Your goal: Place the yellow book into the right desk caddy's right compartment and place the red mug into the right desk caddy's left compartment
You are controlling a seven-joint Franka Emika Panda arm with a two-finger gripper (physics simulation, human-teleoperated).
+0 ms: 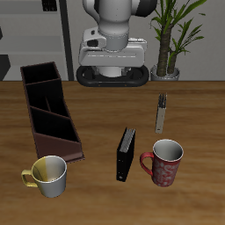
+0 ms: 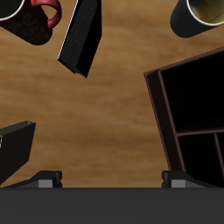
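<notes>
Red mug [image 1: 165,163] beside black book [image 1: 127,155], yellow book [image 1: 162,112] behind — pincer state unclear

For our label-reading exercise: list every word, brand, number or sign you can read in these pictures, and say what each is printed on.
No readable text in either view.
Yellow book: a dark mark, too small to read.
Red mug: faint pale speckles only, no lettering.
Black book, yellow-and-white mug, right desk caddy: plain, no lettering.

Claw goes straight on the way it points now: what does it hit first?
Probably bare wooden table, between the dark maroon caddy and the black upright book; depth unclear.
</notes>
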